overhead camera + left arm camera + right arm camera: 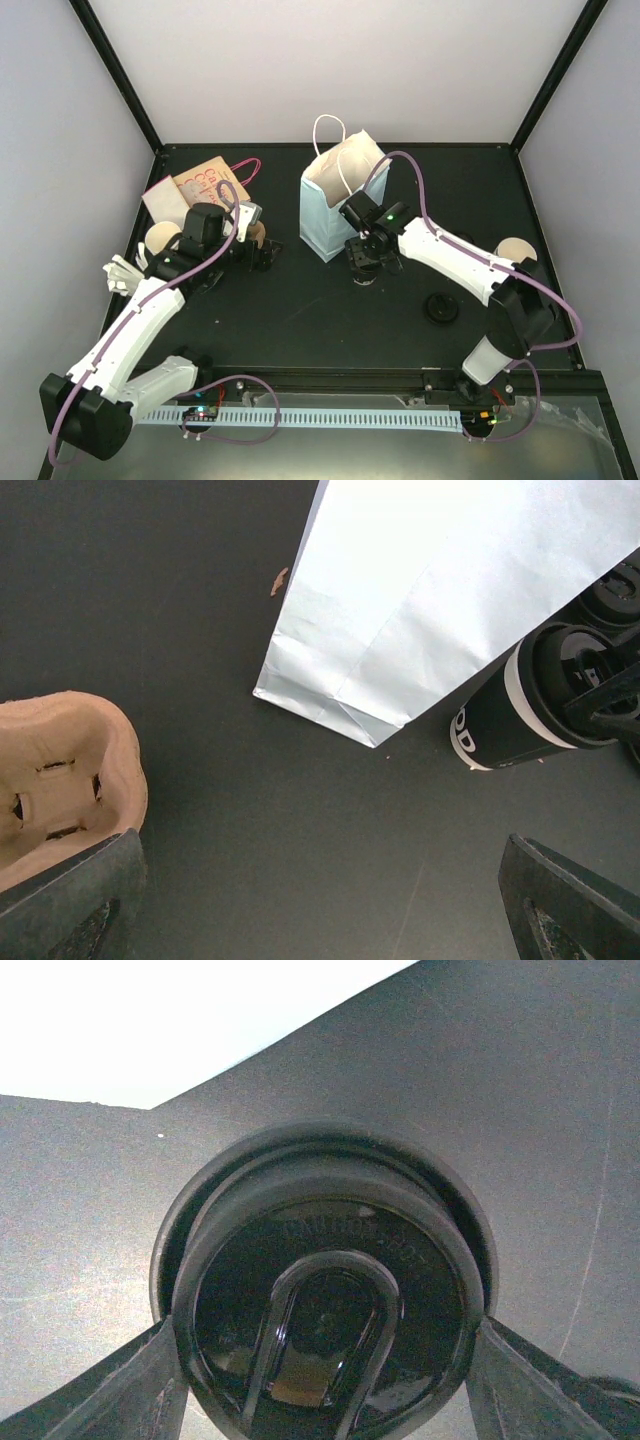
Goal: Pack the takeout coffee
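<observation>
– Black lidded coffee cup, upright, axis vertical; my right gripper pinches its lid from both sides.
– Bag?
– Pale-blue paper bag stands just beyond those jaws. Left gripper spread wide, farther off.

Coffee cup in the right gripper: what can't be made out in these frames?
- Left wrist: coffee cup lettering wraps out of sight; unreadable.
- Top external: cup mostly hidden under the right gripper.
- Right wrist: lid fills the frame; cup body hidden beneath, lid's near rim cut by the bottom edge.
- Paper bag: contents hidden by its walls.
</observation>
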Robot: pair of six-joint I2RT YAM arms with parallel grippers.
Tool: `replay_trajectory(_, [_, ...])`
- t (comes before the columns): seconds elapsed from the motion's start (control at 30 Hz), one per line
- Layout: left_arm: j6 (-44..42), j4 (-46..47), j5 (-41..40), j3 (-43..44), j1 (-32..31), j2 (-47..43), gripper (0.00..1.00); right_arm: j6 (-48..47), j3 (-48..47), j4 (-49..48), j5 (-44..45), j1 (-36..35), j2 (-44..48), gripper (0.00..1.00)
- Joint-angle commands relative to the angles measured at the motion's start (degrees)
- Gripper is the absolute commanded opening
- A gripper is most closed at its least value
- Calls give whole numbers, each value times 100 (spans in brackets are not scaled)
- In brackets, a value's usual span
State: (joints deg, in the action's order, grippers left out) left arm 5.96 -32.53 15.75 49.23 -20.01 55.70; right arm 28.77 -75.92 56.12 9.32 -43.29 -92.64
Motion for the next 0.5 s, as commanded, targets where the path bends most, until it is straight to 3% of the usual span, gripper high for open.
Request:
replay_trajectory(0.0, [-112,106,128,36,-29,34,99,-90,-150,156,-77,29,-273,69])
replay_trajectory(0.3, [-179,174,610,22,-29,40,99,-279,42,325,-552,24,-473,65])
replay_trajectory(0.47, [411,583,1626,-51,-38,217,99,-549,120,485,-1021,16,-233,64])
